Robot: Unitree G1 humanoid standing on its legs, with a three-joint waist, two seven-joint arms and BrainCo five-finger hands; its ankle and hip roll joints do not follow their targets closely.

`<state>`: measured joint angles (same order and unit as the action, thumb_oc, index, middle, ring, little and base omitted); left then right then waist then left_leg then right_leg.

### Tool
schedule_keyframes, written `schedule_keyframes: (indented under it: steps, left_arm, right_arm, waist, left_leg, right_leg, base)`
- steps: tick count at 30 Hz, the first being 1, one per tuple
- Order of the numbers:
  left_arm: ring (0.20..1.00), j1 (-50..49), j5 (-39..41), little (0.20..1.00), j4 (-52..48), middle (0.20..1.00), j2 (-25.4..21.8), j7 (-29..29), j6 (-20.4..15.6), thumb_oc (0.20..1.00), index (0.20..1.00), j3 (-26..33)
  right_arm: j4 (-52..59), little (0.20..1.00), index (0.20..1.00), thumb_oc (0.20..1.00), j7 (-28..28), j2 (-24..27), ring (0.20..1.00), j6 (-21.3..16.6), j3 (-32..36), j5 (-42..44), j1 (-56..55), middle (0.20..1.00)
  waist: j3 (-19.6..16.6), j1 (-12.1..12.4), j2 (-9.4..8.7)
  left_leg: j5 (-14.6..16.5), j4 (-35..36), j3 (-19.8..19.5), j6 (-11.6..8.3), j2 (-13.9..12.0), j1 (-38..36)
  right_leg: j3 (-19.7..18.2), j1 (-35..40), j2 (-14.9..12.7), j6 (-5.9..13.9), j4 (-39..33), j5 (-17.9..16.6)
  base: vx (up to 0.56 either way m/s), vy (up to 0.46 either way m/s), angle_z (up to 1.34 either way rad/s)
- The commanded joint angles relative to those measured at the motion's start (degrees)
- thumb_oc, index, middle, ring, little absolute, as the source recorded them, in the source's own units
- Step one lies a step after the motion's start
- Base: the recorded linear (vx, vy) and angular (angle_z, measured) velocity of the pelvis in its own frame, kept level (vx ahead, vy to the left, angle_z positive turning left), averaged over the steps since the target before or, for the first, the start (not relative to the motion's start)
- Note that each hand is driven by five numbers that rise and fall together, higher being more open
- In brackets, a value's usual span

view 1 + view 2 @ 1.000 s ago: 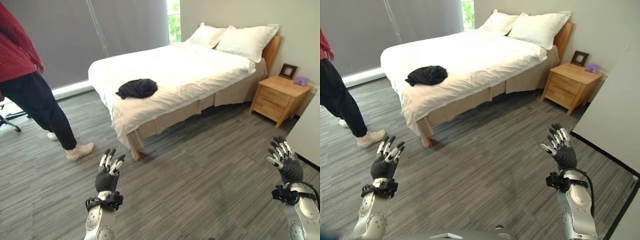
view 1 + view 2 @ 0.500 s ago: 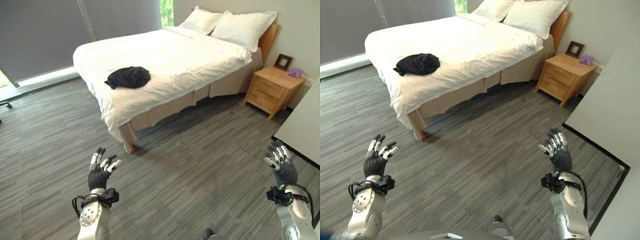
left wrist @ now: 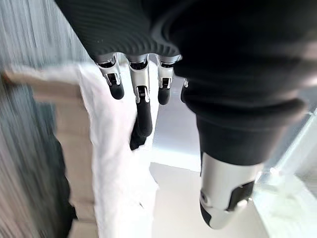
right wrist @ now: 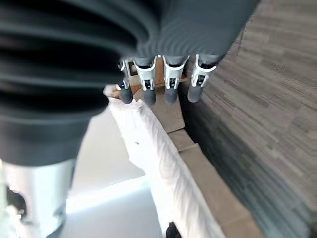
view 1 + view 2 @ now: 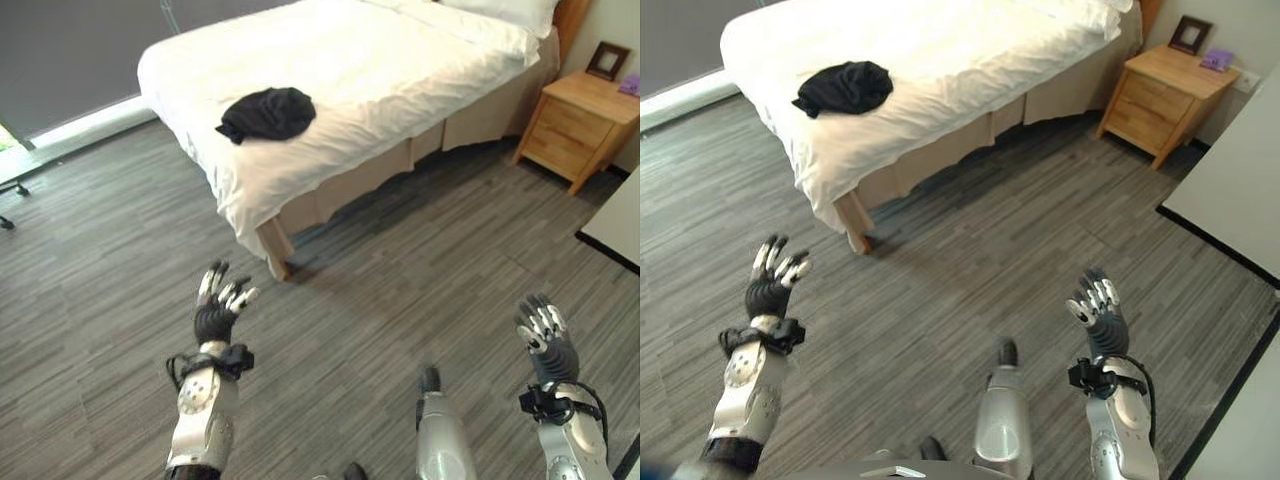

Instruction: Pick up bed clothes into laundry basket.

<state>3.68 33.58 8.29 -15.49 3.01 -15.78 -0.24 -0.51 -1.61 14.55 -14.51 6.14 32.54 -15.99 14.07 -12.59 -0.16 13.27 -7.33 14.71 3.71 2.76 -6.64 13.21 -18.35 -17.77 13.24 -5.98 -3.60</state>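
A crumpled black garment (image 5: pixel 268 112) lies on the white bed (image 5: pixel 400 70), near its foot end. Both hands are held up over the grey floor, well short of the bed. My left hand (image 5: pixel 218 310) is at the lower left with fingers spread and nothing in it. At the lower right, my right hand (image 5: pixel 540 335) is likewise open and empty. In the left wrist view the fingers (image 3: pixel 143 106) hang straight before the white sheet (image 3: pixel 114 163). The right wrist view has straight fingers (image 4: pixel 171 82) too.
A wooden nightstand (image 5: pixel 580 120) with a picture frame (image 5: pixel 608 60) stands right of the bed. The bed's wooden leg (image 5: pixel 275 255) is nearest my left hand. A white surface edge (image 5: pixel 615 225) sits at the far right. Grey plank floor (image 5: pixel 400 300) lies between me and the bed.
The camera has tilted down and come closer to the bed; the pillows have mostly left the picture. The person seen one second ago is gone. Both hands stay open.
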Motion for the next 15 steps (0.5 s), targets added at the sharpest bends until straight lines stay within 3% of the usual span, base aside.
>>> schedule_keyframes:
  steps: [1,2,3,4,5,6,7,8,9,10,11,12,15]
  left_arm:
    - [1.0,-0.94,6.07,1.0,-4.6,1.0,-1.43,-3.28,-3.15,1.0,1.0,1.74]
    - [1.0,-0.94,6.07,1.0,-4.6,1.0,-1.43,-3.28,-3.15,1.0,1.0,1.74]
    - [1.0,0.02,7.07,1.0,-5.53,1.0,-0.59,-3.78,-3.91,1.0,1.0,0.03]
    - [1.0,0.71,7.52,1.0,-5.67,1.0,-0.33,-3.53,-4.14,1.0,1.0,-0.57]
    - [1.0,0.71,8.52,1.0,-6.22,1.0,-0.41,-4.01,-4.01,1.0,1.0,-1.01]
    - [1.0,1.46,10.13,1.0,-6.94,1.0,-0.58,-4.41,-4.35,1.0,1.0,-1.68]
    - [1.0,1.68,10.73,1.0,-7.4,1.0,-0.4,-4.01,-4.43,1.0,1.0,-2.28]
    - [1.0,2.27,10.7,1.0,-6.42,1.0,-0.13,-3.73,-4.25,1.0,1.0,-2.83]
    - [1.0,2.3,10.71,1.0,-6.4,1.0,-0.12,-3.74,-4.26,1.0,1.0,-2.83]
    - [1.0,2.04,10.7,1.0,-6.38,1.0,-0.09,-4.0,-3.84,1.0,1.0,-2.79]
    - [1.0,1.66,10.41,1.0,-6.51,1.0,-0.33,-4.07,-3.9,1.0,1.0,-2.44]
    - [1.0,0.95,10.05,1.0,-6.49,1.0,-0.81,-3.81,-3.98,1.0,1.0,-1.75]
    - [1.0,-0.97,10.18,1.0,-6.44,1.0,-0.83,-4.06,-4.06,1.0,1.0,-0.18]
  right_arm:
    - [-0.25,1.0,1.0,1.0,-0.03,4.1,1.0,-3.21,-1.02,0.76,4.55,1.0]
    - [-0.25,1.0,1.0,1.0,-0.03,4.1,1.0,-3.21,-1.02,0.76,4.55,1.0]
    - [-1.27,1.0,1.0,1.0,-0.49,6.0,1.0,-3.13,-2.68,0.92,6.11,1.0]
    - [-0.88,1.0,1.0,1.0,-0.71,6.84,1.0,-3.6,-3.15,1.75,7.45,1.0]
    - [-0.54,1.0,1.0,1.0,-0.53,7.38,1.0,-4.04,-3.22,2.98,7.57,1.0]
    - [-0.36,1.0,1.0,1.0,-0.81,7.79,1.0,-4.87,-2.85,5.11,7.42,1.0]
    - [-0.8,1.0,1.0,1.0,-0.24,8.11,1.0,-5.24,-2.85,5.33,8.07,1.0]
    - [-1.44,1.0,1.0,1.0,1.16,9.01,1.0,-5.32,-2.77,4.3,8.97,1.0]
    - [-1.44,1.0,1.0,1.0,1.18,9.03,1.0,-5.32,-2.77,4.28,8.99,1.0]
    - [-1.29,1.0,1.0,1.0,1.63,9.51,1.0,-5.36,-2.52,3.56,9.13,1.0]
    - [-0.94,1.0,1.0,1.0,1.26,9.64,1.0,-5.43,-2.66,3.83,9.58,1.0]
    - [-0.68,1.0,1.0,1.0,0.65,9.77,1.0,-5.73,-2.73,3.8,9.44,1.0]
    - [-1.01,1.0,1.0,1.0,0.07,10.49,1.0,-5.34,-3.18,0.94,9.09,1.0]
  waist:
    - [-3.43,-1.56,0.99]
    - [-3.43,-1.56,0.99]
    - [-4.05,-2.22,0.18]
    - [-3.82,-1.64,-0.18]
    - [-3.42,-1.02,-1.0]
    - [-2.31,0.56,-2.12]
    - [-1.66,2.02,-3.04]
    - [-0.88,3.5,-4.29]
    - [-0.77,3.54,-4.12]
    - [-0.66,4.31,-4.45]
    - [-0.63,5.05,-4.61]
    - [-0.86,5.4,-3.98]
    - [-1.76,6.11,-3.43]
  left_leg:
    - [0.64,4.02,2.72,-7.85,-4.5,-18.7]
    - [0.64,4.02,2.72,-7.85,-4.5,-18.7]
    - [-8.52,-10.45,3.03,-11.66,-7.74,-14.04]
    - [-15.54,-20.37,3.62,-13.89,-11.16,-8.87]
    - [-19.78,-28.86,3.44,-14.71,-13.54,-3.37]
    - [-21.76,-38.27,2.13,-15.17,-14.67,2.03]
    - [-21.01,-41.55,2.32,-14.26,-15.6,4.23]
    - [-19.3,-41.97,3.56,-13.3,-19.49,10.09]
    - [-19.16,-42.18,3.51,-13.34,-19.72,10.09]
    - [-19.39,-39.76,4.76,-13.66,-21.67,12.39]
    - [-19.81,-36.02,5.64,-13.83,-23.45,14.16]
    - [-21.66,-26.62,7.12,-13.94,-25.19,14.47]
    - [-22.99,-8.59,7.2,-13.44,-22.56,12.27]
  right_leg:
    - [5.58,1.58,0.1,-0.07,9.29,-8.73]
    - [5.58,1.58,0.1,-0.07,9.29,-8.73]
    - [3.46,4.12,3.3,-3.63,10.02,-8.24]
    - [4.4,6.21,4.88,-5.8,10.42,-6.28]
    - [3.87,8.7,6.17,-7.89,9.25,-4.66]
    - [3.09,11.94,7.93,-10.6,7.98,-2.91]
    - [3.05,13.86,8.93,-11.71,7.4,-1.01]
    - [2.17,17.65,10.01,-12.4,6.08,0.38]
    - [2.17,17.74,10.21,-12.43,6.04,0.37]
    - [2.16,19.24,10.47,-12.54,5.68,1.42]
    - [2.05,20.39,10.57,-12.23,5.48,2.08]
    - [2.23,21.07,11.13,-11.75,5.54,2.68]
    - [0.36,22.82,11.44,-10.37,5.75,4.59]
  base:
    - [0.4,-0.199,0.12]
    - [0.56,-0.391,0.09]
    - [0.55,-0.454,0.28]
    - [0.68,-0.593,0.55]
    - [0.43,-0.481,0.93]
    - [0.4,-0.463,0.63]
    - [0.57,-0.522,-0.04]
    - [0.44,-0.349,-0.7]
    - [0.43,-0.255,-0.57]
    - [0.28,-0.088,-0.21]
    - [0.46,-0.076,-0.02]
    - [0.47,-0.007,-0.24]
    - [0.54,0.146,-0.51]
